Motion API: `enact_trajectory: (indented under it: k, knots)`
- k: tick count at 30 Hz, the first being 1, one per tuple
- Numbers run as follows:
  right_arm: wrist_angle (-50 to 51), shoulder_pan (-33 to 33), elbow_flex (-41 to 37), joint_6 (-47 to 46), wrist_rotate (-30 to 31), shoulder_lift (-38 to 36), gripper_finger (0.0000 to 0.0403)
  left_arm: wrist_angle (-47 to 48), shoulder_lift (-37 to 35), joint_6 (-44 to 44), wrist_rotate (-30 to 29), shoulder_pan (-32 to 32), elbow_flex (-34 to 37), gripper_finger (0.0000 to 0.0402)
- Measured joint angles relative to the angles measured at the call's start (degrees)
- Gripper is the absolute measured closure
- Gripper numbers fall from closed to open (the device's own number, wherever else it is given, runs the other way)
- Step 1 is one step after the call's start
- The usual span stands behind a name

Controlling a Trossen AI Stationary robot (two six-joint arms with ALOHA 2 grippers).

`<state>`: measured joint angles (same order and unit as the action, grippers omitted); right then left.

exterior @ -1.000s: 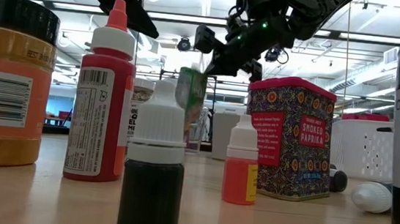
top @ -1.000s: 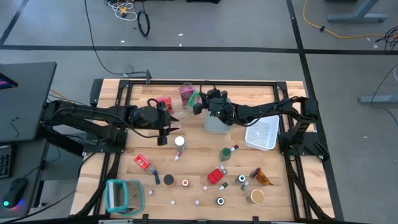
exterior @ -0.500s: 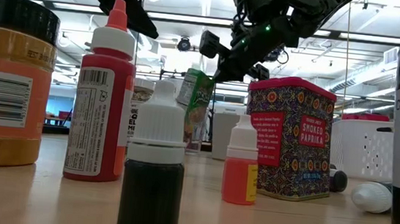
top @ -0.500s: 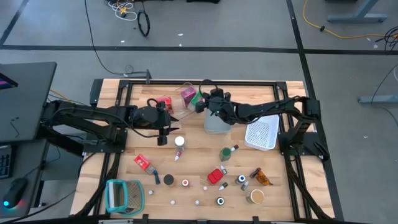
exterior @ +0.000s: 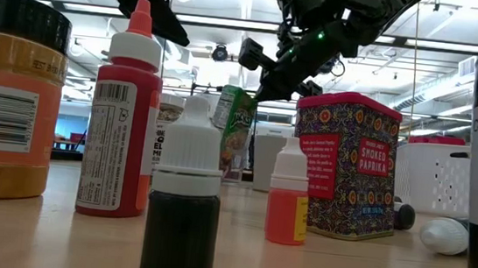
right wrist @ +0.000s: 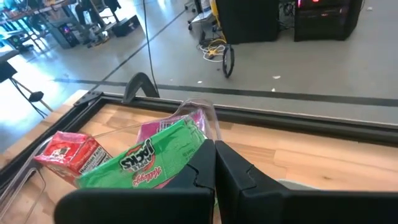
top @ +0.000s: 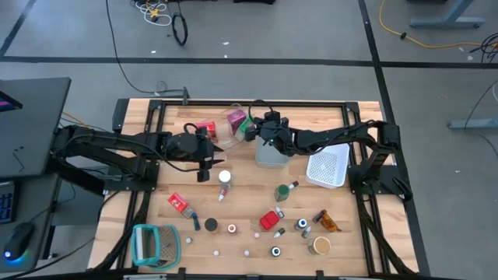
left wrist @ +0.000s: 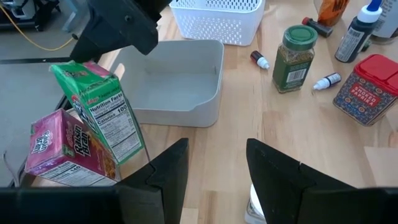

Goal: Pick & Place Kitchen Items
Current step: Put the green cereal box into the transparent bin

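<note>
My right gripper (top: 252,131) is shut on a green packet (top: 247,124) over the clear bin (top: 220,138) at the far middle of the table. In that bin stand a pink packet (left wrist: 59,152) and a red packet (right wrist: 69,155); the green packet's lower end (left wrist: 127,152) is down beside the pink one. My left gripper (top: 205,173) hovers open just near-left of the bin, touching nothing. Other kitchen items lie on the near half: a white-capped bottle (top: 224,179), a green jar (top: 284,190), a red tin (top: 270,220) and a brown jar (top: 319,246). My right gripper pinches the green packet by its top end (left wrist: 78,65) between its two fingers, coming from above and from the table's right. The packet hangs below the fingers, tilted, next to the pink packet. Whether its bottom rests on the bin floor, I cannot tell.
A grey bin (top: 270,153) sits just right of the clear one, and a white basket (top: 327,166) farther right. A teal-and-white ribbed holder (top: 154,244) is at the near left corner. Small bottles and white pieces scatter along the near edge.
My right gripper has come down a little with the green packet, which now hangs lower and more tilted, beside the pink packet in the clear bin.
</note>
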<state>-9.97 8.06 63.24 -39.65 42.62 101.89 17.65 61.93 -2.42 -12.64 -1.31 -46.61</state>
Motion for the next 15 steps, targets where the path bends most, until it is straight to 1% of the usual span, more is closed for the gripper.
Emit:
enact_trajectory:
  k: [8, 15]
  knots:
    - [-3.6, 0.2, 0.0, 0.5, -0.1, 4.7, 0.04, -0.7, 0.0, 0.0, 0.0, 0.0, 0.0, 0.0232]
    - [-4.2, 0.4, -0.1, -0.1, -0.1, 5.8, 0.0399, -0.8, 0.0, -1.4, 0.0, 0.0, 0.0, 0.0232]
